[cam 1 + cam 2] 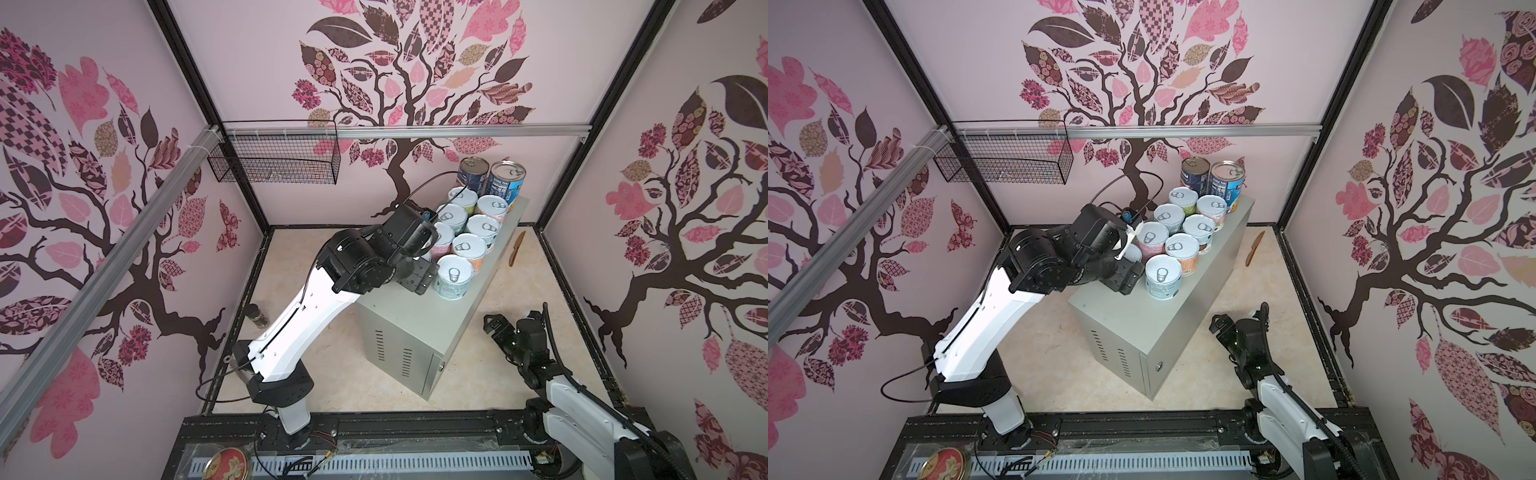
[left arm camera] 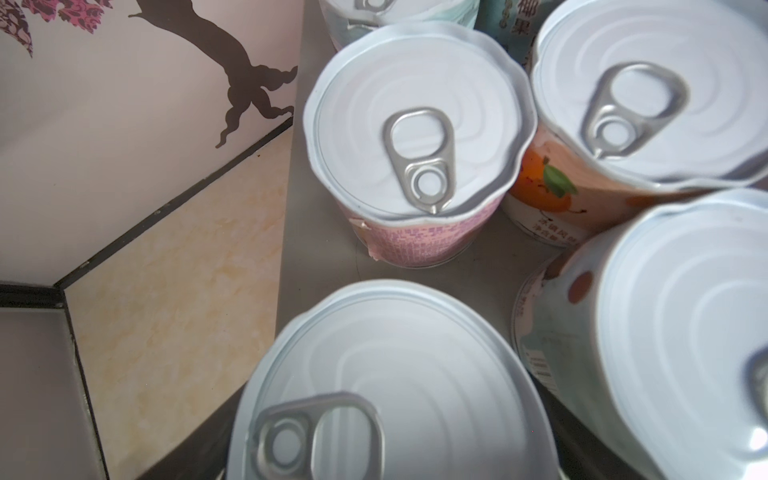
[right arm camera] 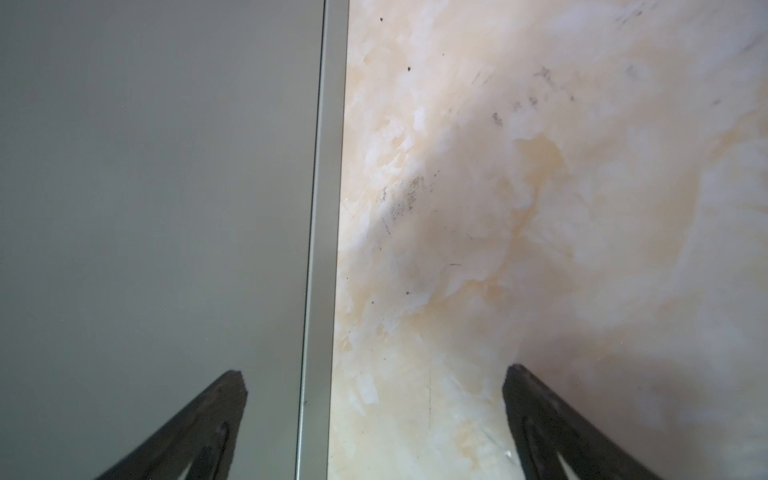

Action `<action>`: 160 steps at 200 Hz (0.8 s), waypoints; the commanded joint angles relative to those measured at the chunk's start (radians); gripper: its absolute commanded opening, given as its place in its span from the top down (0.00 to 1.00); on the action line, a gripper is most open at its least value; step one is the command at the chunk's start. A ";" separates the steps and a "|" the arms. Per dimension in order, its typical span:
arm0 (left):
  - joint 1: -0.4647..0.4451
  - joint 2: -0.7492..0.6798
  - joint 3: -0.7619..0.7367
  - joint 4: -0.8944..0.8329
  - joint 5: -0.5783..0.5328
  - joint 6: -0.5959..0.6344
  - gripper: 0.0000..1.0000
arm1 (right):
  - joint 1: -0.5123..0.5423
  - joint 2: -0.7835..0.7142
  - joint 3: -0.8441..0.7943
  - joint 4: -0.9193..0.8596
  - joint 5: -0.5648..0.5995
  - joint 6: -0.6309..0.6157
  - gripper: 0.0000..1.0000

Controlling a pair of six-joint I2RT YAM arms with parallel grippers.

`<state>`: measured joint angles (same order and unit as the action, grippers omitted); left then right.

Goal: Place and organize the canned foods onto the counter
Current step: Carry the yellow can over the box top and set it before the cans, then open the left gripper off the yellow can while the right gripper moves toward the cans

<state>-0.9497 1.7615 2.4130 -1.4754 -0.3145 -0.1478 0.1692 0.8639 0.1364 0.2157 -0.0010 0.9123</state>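
Left arm (image 1: pixel 316 307) bent high, tool (image 1: pixel 426 280) beside cans (image 1: pixel 469 247).

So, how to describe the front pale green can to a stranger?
Find the long grey box with cans in two rows. The wanted can ends the right-hand row, nearest the bare end. Its label is pale green; the next can has orange.
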 commanded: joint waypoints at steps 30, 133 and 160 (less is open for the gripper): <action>-0.004 -0.034 0.032 0.053 -0.020 0.031 0.11 | 0.004 -0.035 0.019 -0.016 -0.019 -0.046 0.00; -0.004 -0.361 -0.232 0.205 0.018 0.023 0.13 | 0.004 -0.221 0.152 -0.271 0.058 -0.080 0.00; -0.004 -0.461 -0.356 0.254 0.028 0.024 0.21 | 0.004 -0.353 0.199 -0.333 0.068 -0.124 0.00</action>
<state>-0.9501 1.3544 2.1578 -1.2976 -0.3054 -0.1268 0.1692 0.6083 0.2687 -0.0284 0.0357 0.8436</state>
